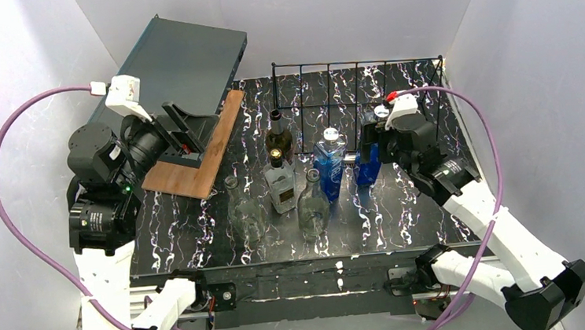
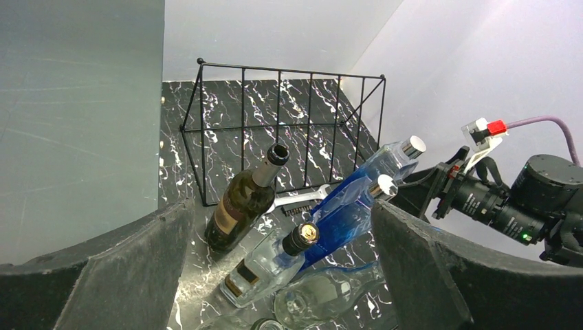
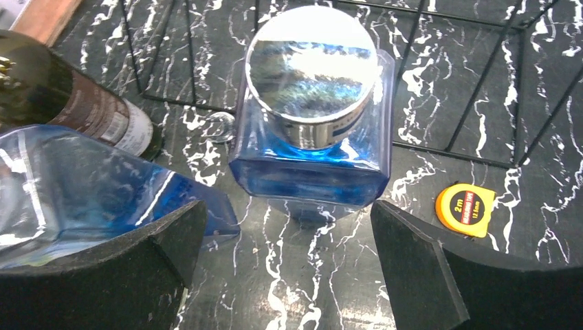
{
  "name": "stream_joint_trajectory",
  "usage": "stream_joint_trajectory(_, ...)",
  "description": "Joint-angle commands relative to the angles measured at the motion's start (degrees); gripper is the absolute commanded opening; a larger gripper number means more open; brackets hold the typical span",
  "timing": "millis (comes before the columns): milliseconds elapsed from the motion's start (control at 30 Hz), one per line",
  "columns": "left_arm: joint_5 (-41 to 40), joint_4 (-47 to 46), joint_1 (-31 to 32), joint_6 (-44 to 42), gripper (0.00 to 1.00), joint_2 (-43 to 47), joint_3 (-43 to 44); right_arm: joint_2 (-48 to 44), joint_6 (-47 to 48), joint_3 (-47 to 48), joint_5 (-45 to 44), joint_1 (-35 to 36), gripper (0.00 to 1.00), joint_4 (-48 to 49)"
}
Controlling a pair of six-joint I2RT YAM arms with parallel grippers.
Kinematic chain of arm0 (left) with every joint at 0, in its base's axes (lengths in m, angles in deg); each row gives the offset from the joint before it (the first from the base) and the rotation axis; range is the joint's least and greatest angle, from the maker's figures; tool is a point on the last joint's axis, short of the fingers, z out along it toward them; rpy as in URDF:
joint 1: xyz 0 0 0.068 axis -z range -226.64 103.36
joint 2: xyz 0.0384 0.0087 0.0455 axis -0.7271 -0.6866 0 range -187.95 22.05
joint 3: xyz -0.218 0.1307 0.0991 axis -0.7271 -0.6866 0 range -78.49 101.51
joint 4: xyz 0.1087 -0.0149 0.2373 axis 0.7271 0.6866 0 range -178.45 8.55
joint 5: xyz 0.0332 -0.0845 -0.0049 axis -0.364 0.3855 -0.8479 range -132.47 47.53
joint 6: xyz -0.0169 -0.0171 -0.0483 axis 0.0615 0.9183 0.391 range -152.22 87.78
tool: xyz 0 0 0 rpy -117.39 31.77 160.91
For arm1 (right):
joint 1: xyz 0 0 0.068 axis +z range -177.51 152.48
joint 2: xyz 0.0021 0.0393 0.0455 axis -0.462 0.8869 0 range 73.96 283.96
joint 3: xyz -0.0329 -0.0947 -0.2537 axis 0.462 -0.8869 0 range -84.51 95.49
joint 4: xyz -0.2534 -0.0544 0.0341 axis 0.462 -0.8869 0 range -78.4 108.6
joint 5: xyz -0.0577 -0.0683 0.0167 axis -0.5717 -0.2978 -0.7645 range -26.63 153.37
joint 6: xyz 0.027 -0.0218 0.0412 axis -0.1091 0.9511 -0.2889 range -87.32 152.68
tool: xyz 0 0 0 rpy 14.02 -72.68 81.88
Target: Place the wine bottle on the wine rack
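Note:
The wine rack (image 1: pixel 358 89), a low black wire frame, stands at the back of the table and is empty; it also shows in the left wrist view (image 2: pixel 282 124). The dark wine bottle (image 1: pixel 278 138) stands upright in front of it, and shows in the left wrist view (image 2: pixel 240 206). My right gripper (image 3: pixel 285 254) is open, with a blue bottle with a silver cap (image 3: pixel 309 137) just ahead of its jaws, not held. The dark wine bottle (image 3: pixel 75 103) is to its left. My left gripper (image 2: pixel 282 275) is open and empty, raised over the table's left side (image 1: pixel 184 130).
Other upright bottles crowd the middle: a clear one with a gold cap (image 1: pixel 280 183), two clear ones (image 1: pixel 243 208) (image 1: pixel 313 203) and a second blue one (image 1: pixel 329 166). A yellow tape measure (image 3: pixel 465 208) lies by the rack. A grey box (image 1: pixel 178 60) and a wooden board (image 1: pixel 202 152) are at the left.

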Motion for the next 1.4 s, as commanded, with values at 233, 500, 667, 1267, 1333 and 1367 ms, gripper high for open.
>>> stream_joint_trajectory(233,-6.44,2.32,0.1,-6.0,0.99,-0.43,0.36,-0.3,-1.63,-7.32,-9.93,2.54,0.94,12.48)
stream_joint_trajectory(500,-10.28,0.52,0.11,-11.55,0.99,-5.08,4.0,-0.74,-1.38,-10.49,-9.51,2.85,0.91,16.76)
stream_joint_trajectory(667,-11.96,-3.49,0.1,-13.7,0.99,-6.66,4.91,-1.65,-0.84,-13.43,-11.5,2.83,0.89,21.0)
stream_joint_trajectory(1267,-7.42,-11.65,0.78,-15.15,0.99,-5.71,-0.86,1.49,-0.59,-16.63,-13.23,2.81,0.81,29.56)
stream_joint_trajectory(1333,-7.72,-12.01,1.34,-15.5,0.99,-4.84,-2.36,2.35,-0.79,-16.64,-13.31,2.87,0.77,30.49)
stream_joint_trajectory(1367,-8.32,-11.91,1.68,-16.26,0.99,-4.29,-2.77,2.68,-0.87,-16.48,-13.62,2.91,0.74,30.52)
